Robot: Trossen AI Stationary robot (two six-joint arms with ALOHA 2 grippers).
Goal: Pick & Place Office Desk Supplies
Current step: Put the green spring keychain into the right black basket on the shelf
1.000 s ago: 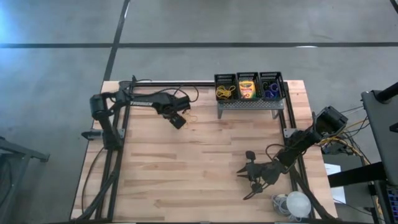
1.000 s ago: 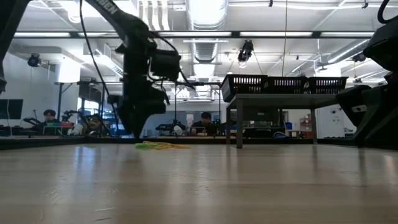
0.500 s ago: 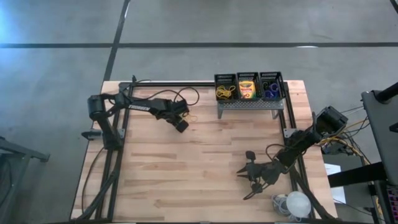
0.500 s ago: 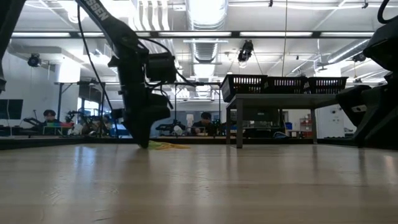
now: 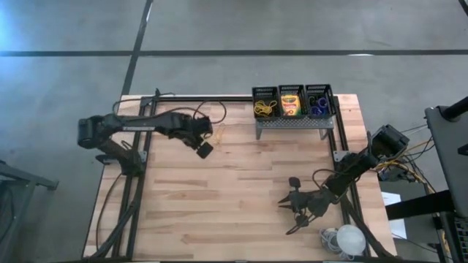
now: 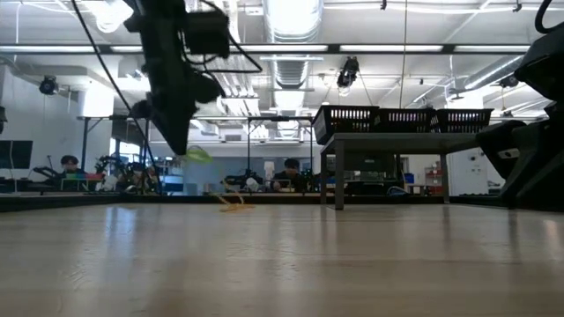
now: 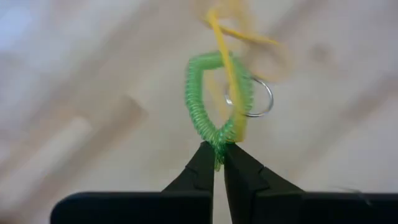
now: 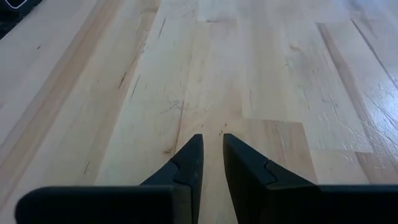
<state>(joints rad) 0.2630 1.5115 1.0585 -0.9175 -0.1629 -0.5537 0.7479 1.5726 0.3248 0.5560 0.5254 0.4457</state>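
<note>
My left gripper [image 7: 217,146] is shut on a green coil ring [image 7: 198,93] and hangs above the far left part of the table [image 5: 205,150]. A yellow rubber band [image 7: 231,81] runs through the same pinch, and a small metal ring [image 7: 264,102] sits on the coil. In the low view the green ring [image 6: 199,155] hangs clear of the wood, while a yellow band [image 6: 231,204] lies on the table. Three black mesh bins [image 5: 290,103] with bands, crayons and rings stand on the grey stand [image 5: 292,123]. My right gripper [image 8: 211,140] rests near the front right, narrowly open and holding nothing. My left gripper pinches the green ring's coil at the loop's near end [image 7: 219,138] between its two fingertips, and a strand of the yellow band [image 7: 238,127] lies in the same pinch. The ring is lifted clear of the table, and its loop stretches away beyond the fingertips.
Black frame rails [image 5: 139,190] run along the table's left and right sides. A white round object [image 5: 349,238] lies at the front right corner. The middle of the wooden table [image 5: 234,183] is bare. People sit in the room beyond the far edge.
My left gripper has dropped onto the bands and ring on the table and shut there. It has then risen and shifted a little toward the left edge. The green ring is lifted clear, while a yellow band stays on the wood.
</note>
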